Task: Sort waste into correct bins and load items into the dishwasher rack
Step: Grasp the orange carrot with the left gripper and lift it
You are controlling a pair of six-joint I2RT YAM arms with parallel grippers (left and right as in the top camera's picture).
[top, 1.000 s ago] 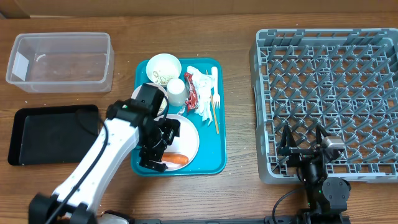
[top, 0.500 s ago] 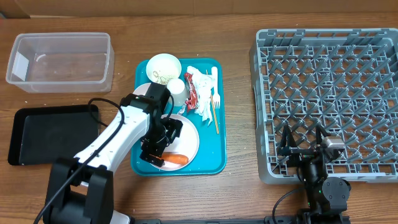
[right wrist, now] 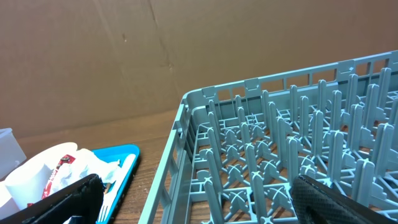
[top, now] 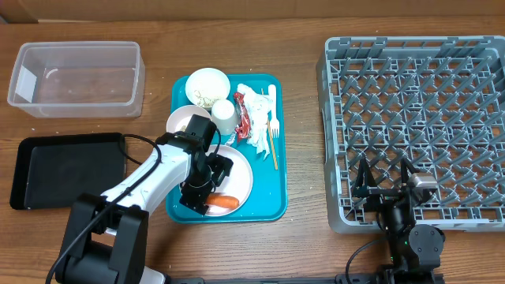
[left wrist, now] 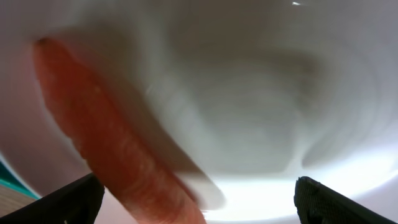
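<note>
The left gripper (left wrist: 199, 194), fingers spread, is hovering over the plate (left wrist: 267, 93) with the carrot (left wrist: 106, 149) between them, seemingly to pinch it.

The white left arm (top: 130, 189) reaches from the lower left of the overhead frame up toward the centre, bent at the elbow, wrist tipped downward. Its black two-finger left gripper (top: 199, 197) points down with the jaws spread wide; its fingertips (left wrist: 74, 199) show at the bottom corners of the wrist view. The right arm (top: 414, 237) sits folded at lower right, and the black right gripper (top: 384, 183) is level, jaws likewise apart.
</note>
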